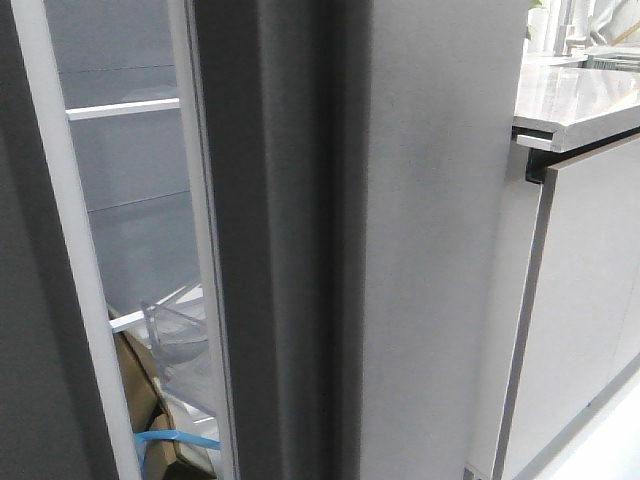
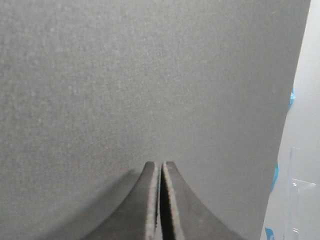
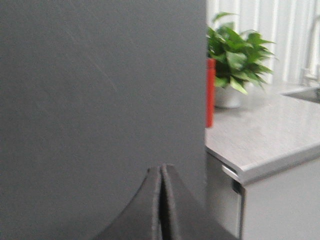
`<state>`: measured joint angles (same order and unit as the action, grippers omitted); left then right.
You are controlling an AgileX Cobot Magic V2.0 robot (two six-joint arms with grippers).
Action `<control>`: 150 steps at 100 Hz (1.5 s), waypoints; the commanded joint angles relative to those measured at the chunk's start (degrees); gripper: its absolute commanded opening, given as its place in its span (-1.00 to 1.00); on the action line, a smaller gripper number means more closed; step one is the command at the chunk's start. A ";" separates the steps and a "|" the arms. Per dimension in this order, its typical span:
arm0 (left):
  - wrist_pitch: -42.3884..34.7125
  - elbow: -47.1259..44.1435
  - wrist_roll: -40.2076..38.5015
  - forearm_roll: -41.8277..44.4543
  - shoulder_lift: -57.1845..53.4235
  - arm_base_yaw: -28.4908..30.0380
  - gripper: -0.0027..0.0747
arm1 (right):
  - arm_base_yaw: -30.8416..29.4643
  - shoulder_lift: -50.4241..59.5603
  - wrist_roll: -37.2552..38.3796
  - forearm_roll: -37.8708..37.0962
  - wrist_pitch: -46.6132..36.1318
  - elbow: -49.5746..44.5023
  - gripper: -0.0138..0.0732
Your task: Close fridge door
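Note:
The fridge door [image 1: 440,250] is a tall matte dark grey panel. Its thick grooved side edge [image 1: 290,250] stands beside a gap that shows the fridge's inside. Neither gripper shows in the front view. In the right wrist view my right gripper [image 3: 163,166] is shut and empty, its tips at or very near the door's flat face [image 3: 100,90]. In the left wrist view my left gripper [image 2: 160,162] is shut and empty, its tips close to a matte grey panel [image 2: 140,75]. I cannot tell which panel that is.
Another dark grey panel [image 1: 40,350] with a thin white strip [image 1: 70,250] stands at the left. Inside the gap are a white shelf [image 1: 125,108], a clear bin [image 1: 180,335] and something blue [image 1: 175,440]. At the right are a grey counter [image 1: 575,100], pale cabinet doors [image 1: 590,300] and a potted plant [image 3: 235,55].

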<state>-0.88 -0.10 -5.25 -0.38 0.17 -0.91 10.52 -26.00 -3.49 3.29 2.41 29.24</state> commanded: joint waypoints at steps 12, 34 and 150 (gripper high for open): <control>-4.40 -1.60 -0.20 -0.09 1.09 -0.46 -0.99 | 4.61 -9.98 0.00 -0.68 -2.41 14.82 -0.86; -4.40 -1.60 -0.20 -0.09 1.09 -0.46 -0.99 | 8.47 -17.52 0.00 -0.68 3.97 27.75 -0.86; -4.40 -1.60 -0.20 -0.09 1.09 -0.46 -0.99 | 23.13 -34.13 -0.96 0.57 1.83 40.33 -0.86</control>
<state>-0.88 -0.10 -5.25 -0.38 0.17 -0.91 32.99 -59.47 -3.82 4.04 9.36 66.68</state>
